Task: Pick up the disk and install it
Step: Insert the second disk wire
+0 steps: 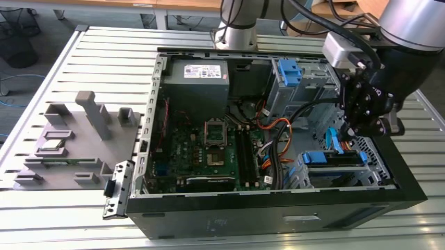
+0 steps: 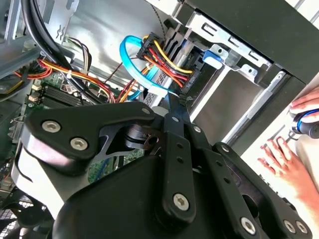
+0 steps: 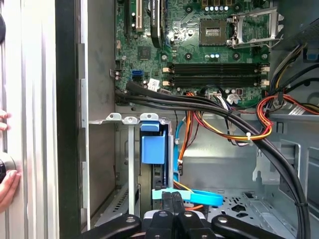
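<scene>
We see the disk (image 1: 332,158) sitting in the drive cage (image 1: 372,156), its bright blue bracket level with the cage's open top. In the first wrist view the bracket's blue tab (image 3: 152,144) stands between the cage's metal rails, so we judge that the drive is slotted in, though we cannot tell if it is fully seated.

The gripper (image 1: 347,136) hangs just above the cage. Its two thin fingers (image 3: 172,200) are pressed together with no gap between them. They sit right beside a light-blue data cable (image 3: 199,196) that loops out of the cage. In the second wrist view the fingertips (image 2: 174,102) reach close to the bundle of red, yellow and black power wires (image 2: 164,57) at the cage's mouth. The closed fingers pinch nothing.

We expect the disk to feel dense and rigid for its size. Its metal faces are probably smooth and slippery, and it will not take knocks well. The plastic bracket is likely to flex a little. We would take hold of it across the bracket's long edges, clear of the label face and the connector end, where the cables crowd the cage.

A person's hand (image 2: 284,164) rests outside the cage's outer wall.
</scene>
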`<state>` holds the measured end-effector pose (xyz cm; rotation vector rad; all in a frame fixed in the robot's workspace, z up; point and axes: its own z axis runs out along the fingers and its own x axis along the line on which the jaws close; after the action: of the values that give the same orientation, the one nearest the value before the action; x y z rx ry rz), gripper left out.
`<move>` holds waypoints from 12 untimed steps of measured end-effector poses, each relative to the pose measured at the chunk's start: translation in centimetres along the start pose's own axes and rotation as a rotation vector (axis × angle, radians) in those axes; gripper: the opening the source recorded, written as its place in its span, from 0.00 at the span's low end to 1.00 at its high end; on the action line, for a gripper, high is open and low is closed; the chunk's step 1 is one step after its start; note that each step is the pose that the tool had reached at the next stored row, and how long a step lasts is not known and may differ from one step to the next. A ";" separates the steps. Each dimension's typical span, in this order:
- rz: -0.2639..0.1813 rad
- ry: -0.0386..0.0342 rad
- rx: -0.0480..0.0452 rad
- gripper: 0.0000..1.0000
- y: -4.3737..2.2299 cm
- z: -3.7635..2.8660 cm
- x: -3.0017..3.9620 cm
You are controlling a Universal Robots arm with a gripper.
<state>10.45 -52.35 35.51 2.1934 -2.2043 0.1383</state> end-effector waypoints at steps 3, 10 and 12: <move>0.005 0.0003 -0.0005 0.11 -0.07 0.02 0.15; 0.010 -0.0111 -0.0010 0.11 -0.11 0.06 0.71; 0.011 -0.0166 -0.0011 0.11 -0.11 0.08 0.85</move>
<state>10.55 -53.20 35.51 2.1905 -2.2243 0.1195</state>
